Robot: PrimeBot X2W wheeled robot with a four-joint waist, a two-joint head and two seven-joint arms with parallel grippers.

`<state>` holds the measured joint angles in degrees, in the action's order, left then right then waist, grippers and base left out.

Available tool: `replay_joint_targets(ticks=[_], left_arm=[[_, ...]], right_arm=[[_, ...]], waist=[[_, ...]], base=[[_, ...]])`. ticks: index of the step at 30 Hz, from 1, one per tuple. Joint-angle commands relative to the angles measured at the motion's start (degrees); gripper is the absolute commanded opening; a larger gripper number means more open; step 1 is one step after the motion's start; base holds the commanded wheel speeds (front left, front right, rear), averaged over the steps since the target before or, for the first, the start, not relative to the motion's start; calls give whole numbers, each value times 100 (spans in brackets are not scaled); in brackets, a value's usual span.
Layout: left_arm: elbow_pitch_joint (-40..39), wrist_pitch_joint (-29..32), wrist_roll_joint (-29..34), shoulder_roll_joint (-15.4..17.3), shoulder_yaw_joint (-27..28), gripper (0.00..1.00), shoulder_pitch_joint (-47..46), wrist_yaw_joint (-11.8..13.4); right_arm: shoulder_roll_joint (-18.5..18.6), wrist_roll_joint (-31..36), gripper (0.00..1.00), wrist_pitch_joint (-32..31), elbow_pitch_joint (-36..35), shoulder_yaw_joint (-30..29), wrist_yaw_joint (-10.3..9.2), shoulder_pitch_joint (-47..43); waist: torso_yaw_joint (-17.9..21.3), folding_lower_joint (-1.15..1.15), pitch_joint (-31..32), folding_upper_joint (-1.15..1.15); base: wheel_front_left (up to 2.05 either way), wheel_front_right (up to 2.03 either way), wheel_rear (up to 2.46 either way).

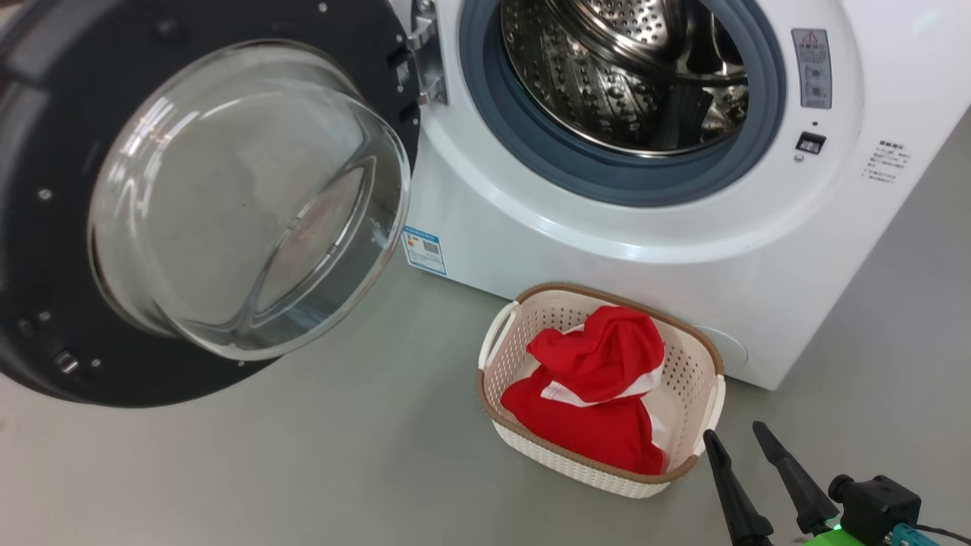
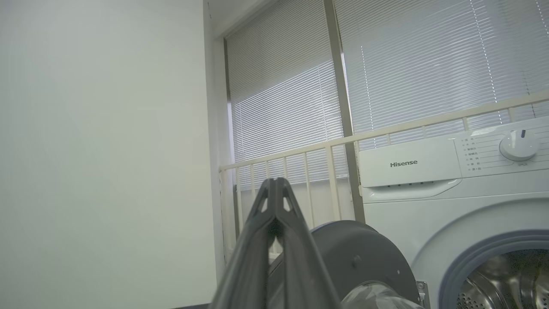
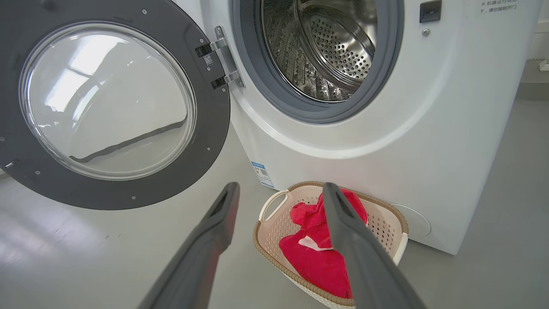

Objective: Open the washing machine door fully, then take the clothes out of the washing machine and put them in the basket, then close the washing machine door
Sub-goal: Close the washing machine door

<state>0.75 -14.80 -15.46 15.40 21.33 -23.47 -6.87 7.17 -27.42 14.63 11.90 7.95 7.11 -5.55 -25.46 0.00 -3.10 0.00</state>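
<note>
One red piece of clothing [image 1: 599, 394], trimmed in white, lies bunched inside the basket [image 1: 584, 466]. The basket sits on the grey floor [image 1: 303, 470], close against the lower front of the washing machine [image 1: 607, 235]. The washing machine door [image 1: 243, 197] stands swung wide to the left on its hinge, with its glass bowl bulging toward my head camera. The steel drum [image 1: 622, 68] is open to view behind the grey seal.

My right gripper [image 1: 734, 432] hovers well above the floor, back from the basket. Its two dark fingers are spread wide apart and hold nothing. Through its wrist camera they frame the basket and the red fabric.

My left gripper [image 2: 275, 182] has its fingers pressed together tip to tip, with nothing between them. It points toward a pale wall [image 2: 107, 128] and a window with blinds [image 2: 386, 64]. I see the door's grey back just beyond the fingers and the machine's control panel off to the right.
</note>
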Motion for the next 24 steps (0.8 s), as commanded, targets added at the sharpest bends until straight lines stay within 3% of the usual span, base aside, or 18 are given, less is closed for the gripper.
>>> replay_joint_targets(ticks=[1, 5, 9, 14, 19, 24], left_arm=[[88, -20, -137, 356, 241, 0, -347, -43], [1245, 68, -844, 795, 187, 0, -1011, -57], [2402, 743, -1842, 1238, 52, 0, -1700, -59], [3605, 1696, -2624, 1724, -75, 0, -2275, -60], [4434, 2631, -3134, 1930, -169, 0, -2616, -61], [4760, 3343, -3473, 2025, -238, 0, -2688, -61]], right_arm=[[84, 46, 100, 37, -159, 105, 37, 247], [103, 64, 100, 37, -184, 117, 37, 321], [161, 56, 100, 37, -194, 122, 37, 411], [205, 76, 100, 37, -207, 173, 37, 533], [219, 75, 100, 37, -223, 211, 37, 598], [233, 56, 100, 37, -215, 226, 37, 608]], waist=[[93, 0, -122, 0], [153, 0, -264, 0], [186, 0, -404, 0], [223, 0, -562, 0], [246, 0, -660, 0], [264, 0, -686, 0]], base=[[0, 0, 0], [0, 0, 0], [0, 0, 0], [0, 0, 0], [0, 0, 0], [0, 0, 0]])
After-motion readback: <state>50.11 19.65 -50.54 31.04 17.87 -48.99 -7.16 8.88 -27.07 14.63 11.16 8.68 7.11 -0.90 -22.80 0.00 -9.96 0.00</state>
